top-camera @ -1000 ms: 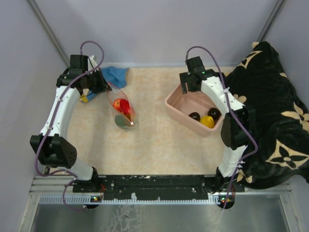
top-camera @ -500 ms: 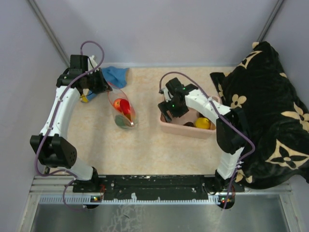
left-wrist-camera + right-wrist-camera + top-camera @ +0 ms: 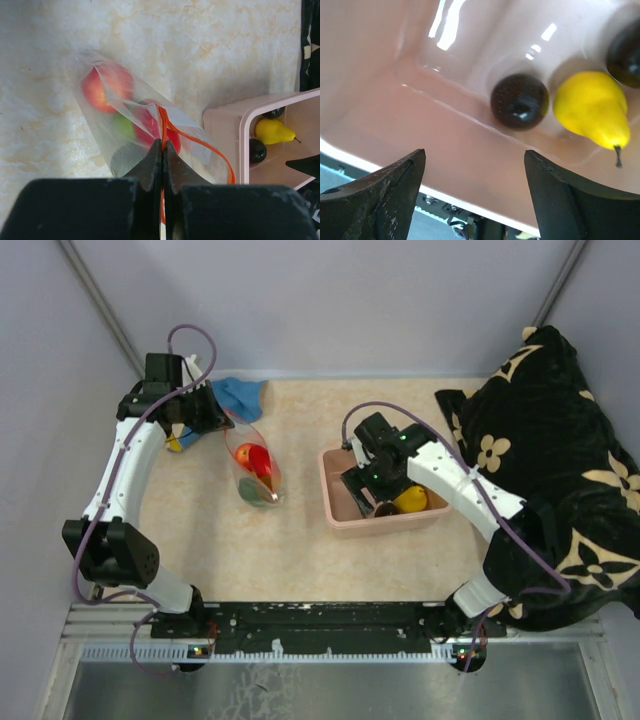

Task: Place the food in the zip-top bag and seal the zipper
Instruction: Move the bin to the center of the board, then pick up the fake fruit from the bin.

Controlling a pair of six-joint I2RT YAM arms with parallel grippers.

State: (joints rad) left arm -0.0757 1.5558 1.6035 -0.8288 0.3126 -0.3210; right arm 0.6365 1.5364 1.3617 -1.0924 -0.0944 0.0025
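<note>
The clear zip-top bag lies on the table with red, green and dark fruits inside. Its red-orange zipper stands open in a loop. My left gripper is shut on the zipper strip at the bag's mouth, and it also shows in the top view. My right gripper is open and held above the pink tub. A dark fruit lies just ahead of it beside a yellow pear-shaped fruit. A second dark fruit is at the far right.
A blue cloth lies at the back left, with a yellow toy under the left arm. A black patterned blanket covers the right side, close to the tub. Grey walls enclose the back and sides.
My right gripper has swung from the tub's far rim toward its near side. The tub has shifted left and turned square. The left gripper and bag have not moved.
</note>
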